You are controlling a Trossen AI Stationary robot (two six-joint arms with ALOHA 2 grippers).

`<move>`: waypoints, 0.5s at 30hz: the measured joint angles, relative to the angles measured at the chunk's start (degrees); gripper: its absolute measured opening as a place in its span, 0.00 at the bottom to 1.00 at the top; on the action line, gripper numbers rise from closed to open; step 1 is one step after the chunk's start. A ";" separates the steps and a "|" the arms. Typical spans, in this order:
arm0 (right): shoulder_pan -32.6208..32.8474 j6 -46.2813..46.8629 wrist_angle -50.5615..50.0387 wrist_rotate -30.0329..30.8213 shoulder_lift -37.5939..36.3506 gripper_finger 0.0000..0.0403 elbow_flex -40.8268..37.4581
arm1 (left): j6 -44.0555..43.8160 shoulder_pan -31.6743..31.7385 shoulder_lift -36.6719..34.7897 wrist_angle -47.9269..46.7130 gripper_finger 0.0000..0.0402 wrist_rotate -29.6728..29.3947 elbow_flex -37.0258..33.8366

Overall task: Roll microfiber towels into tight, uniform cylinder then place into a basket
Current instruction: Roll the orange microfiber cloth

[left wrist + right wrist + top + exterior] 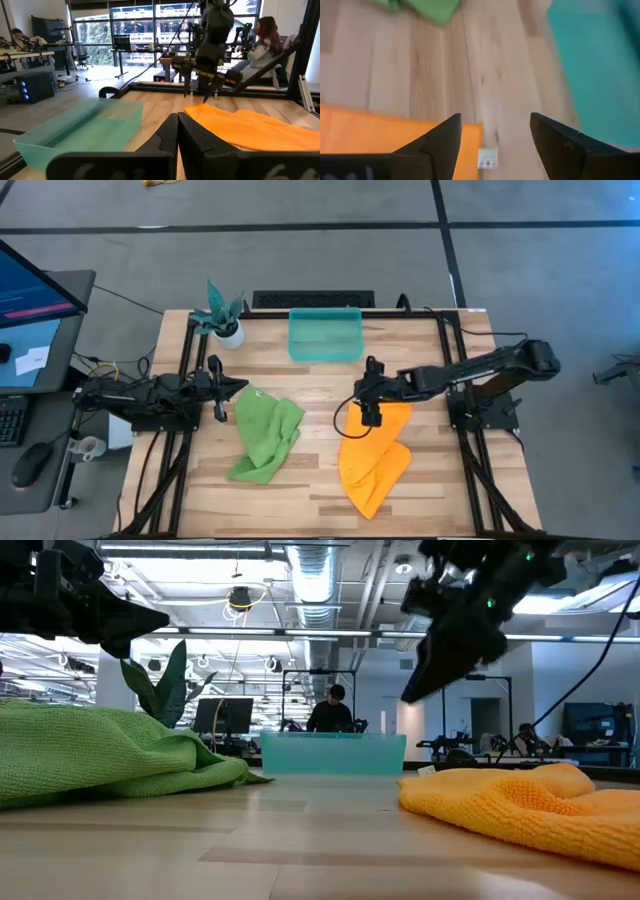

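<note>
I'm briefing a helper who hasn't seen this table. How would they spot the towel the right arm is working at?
Start at the teal bin at the wooden table's far edge. Toward the near right from it lies a crumpled orange-yellow towel, with the right pincer open just above its far corner. The other towel, to its left, is lime green.

Two dark jointed arms, black looping cables, each pincer with two wedge-shaped black fingers [442,145]
</note>
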 joint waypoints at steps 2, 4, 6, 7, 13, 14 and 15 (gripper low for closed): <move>0.00 0.00 0.67 -1.02 2.12 0.65 0.05 | 0.01 0.00 0.01 0.00 0.00 -0.01 0.00; 0.00 0.00 0.27 -2.15 3.91 0.65 0.01 | 0.02 0.00 0.01 0.01 0.00 -0.01 0.00; 0.00 0.01 1.58 -3.00 5.81 0.65 0.04 | 0.66 0.00 0.01 0.00 0.00 -0.01 0.00; 0.00 0.02 1.43 -3.21 6.59 0.65 0.04 | 1.29 0.00 0.01 0.00 0.00 -0.01 0.00; -0.02 0.01 2.22 -3.61 10.41 0.65 0.01 | 1.99 0.00 0.01 0.00 0.00 -0.03 0.00; -0.11 0.01 2.97 -3.96 10.92 0.65 0.01 | 1.99 0.00 0.01 0.00 0.00 -0.03 0.00; -0.19 0.00 3.51 -4.01 11.32 0.65 0.01 | 1.99 0.00 0.01 0.00 0.00 -0.01 0.00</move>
